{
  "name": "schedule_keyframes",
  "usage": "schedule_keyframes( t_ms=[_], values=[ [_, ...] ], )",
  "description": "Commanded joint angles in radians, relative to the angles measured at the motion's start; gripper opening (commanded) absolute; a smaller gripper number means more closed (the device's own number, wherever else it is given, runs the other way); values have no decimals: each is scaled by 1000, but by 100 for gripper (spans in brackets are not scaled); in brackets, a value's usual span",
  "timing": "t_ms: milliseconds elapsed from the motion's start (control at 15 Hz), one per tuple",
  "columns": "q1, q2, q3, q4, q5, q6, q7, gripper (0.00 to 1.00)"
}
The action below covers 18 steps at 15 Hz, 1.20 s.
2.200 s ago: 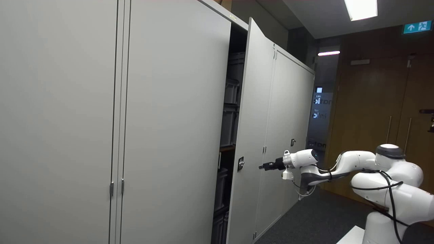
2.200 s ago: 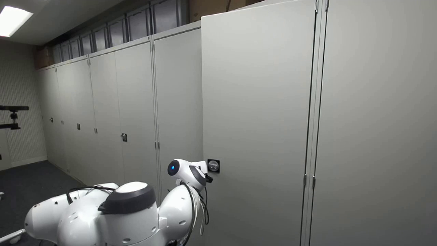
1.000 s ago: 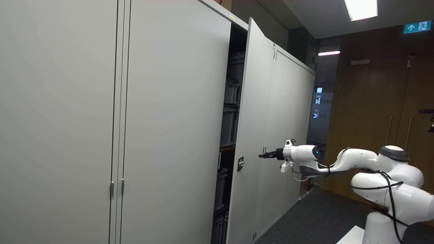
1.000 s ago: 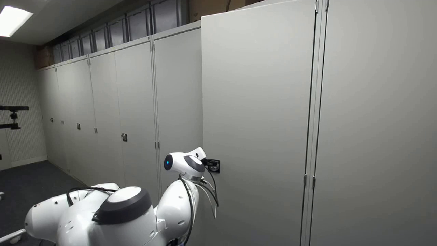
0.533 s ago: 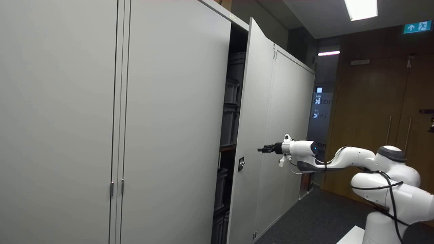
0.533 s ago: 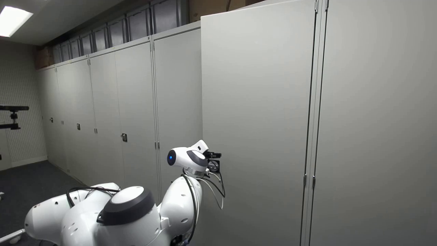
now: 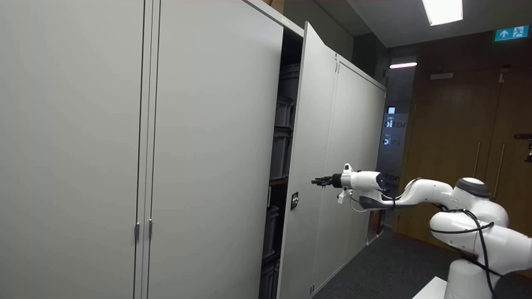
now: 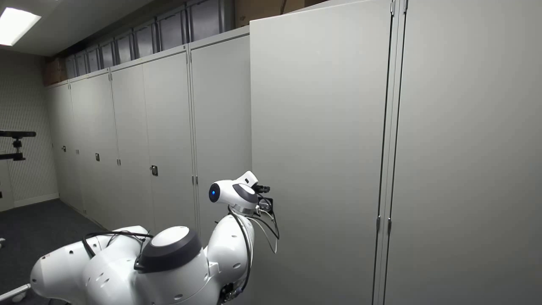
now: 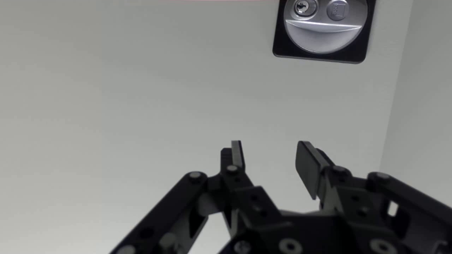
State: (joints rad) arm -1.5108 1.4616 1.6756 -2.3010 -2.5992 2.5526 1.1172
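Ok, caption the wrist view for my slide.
Parted fingers before a grey cabinet door, its silver lock cropped at frame top.

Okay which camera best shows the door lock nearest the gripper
The wrist view: the lock is large, keyhole visible, though partly cut off. In both exterior views it's small: seen aslant on the door, or partly hidden by the arm.
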Motion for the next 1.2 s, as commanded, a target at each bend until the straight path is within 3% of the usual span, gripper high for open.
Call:
schedule_keyframes(
  t_ms=[0, 133, 200, 1133],
  values=[
    [39, 18, 21, 32, 3, -10, -42, 16],
    [59, 17, 18, 50, 4, -8, -42, 1],
    [70, 17, 17, 61, 4, -6, -43, 0],
    [204, 14, -3, 201, 4, 3, -78, 0]
  ],
)
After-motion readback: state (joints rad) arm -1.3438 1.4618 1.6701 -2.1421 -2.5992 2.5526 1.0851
